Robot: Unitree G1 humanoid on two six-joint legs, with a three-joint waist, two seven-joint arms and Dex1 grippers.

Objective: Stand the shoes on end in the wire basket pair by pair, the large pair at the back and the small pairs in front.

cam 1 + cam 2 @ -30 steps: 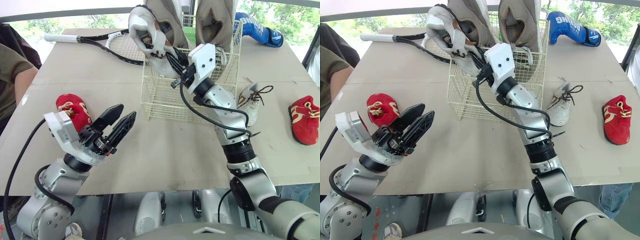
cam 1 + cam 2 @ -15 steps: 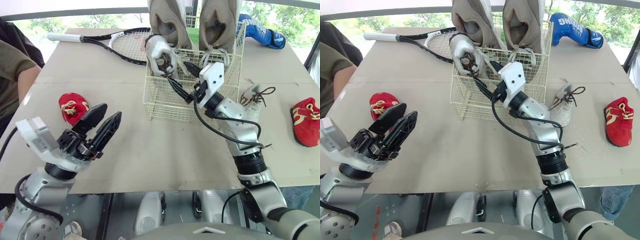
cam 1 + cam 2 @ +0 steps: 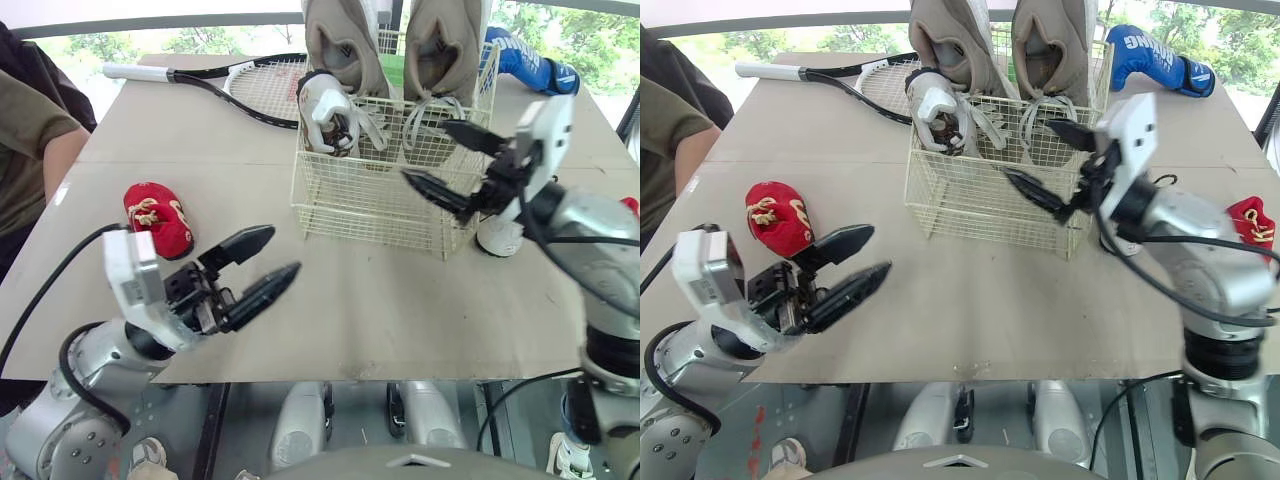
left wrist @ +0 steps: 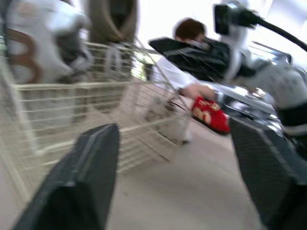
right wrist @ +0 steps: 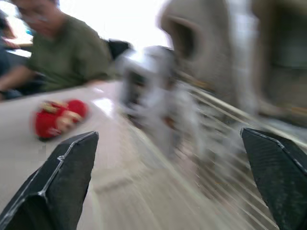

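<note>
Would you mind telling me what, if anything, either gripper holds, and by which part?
Nothing: the left gripper and the right gripper are both open and empty.

**Table Layout**

The wire basket (image 3: pixel 385 190) stands on the table (image 3: pixel 380 300) at 12 o'clock from table centre. Inside it, the large pair (image 3: pixel 345 45) stands on end along the back wall. One small shoe (image 3: pixel 328 112) stands at the left side, before the left large shoe.

Positions from the basket:
- A second small shoe (image 3: pixel 158 215) lies well apart at 8 o'clock.
- A third shoe (image 3: pixel 497 238) lies just beside it at 3 o'clock.
- A fourth shoe (image 3: pixel 1248 218) lies farther out at 3 o'clock.
- The racket (image 3: pixel 250 85) lies at 10 o'clock.
- The glove (image 3: pixel 530 65) lies at 1 o'clock.

A person (image 3: pixel 30 130) is at the table's 9 o'clock edge.
</note>
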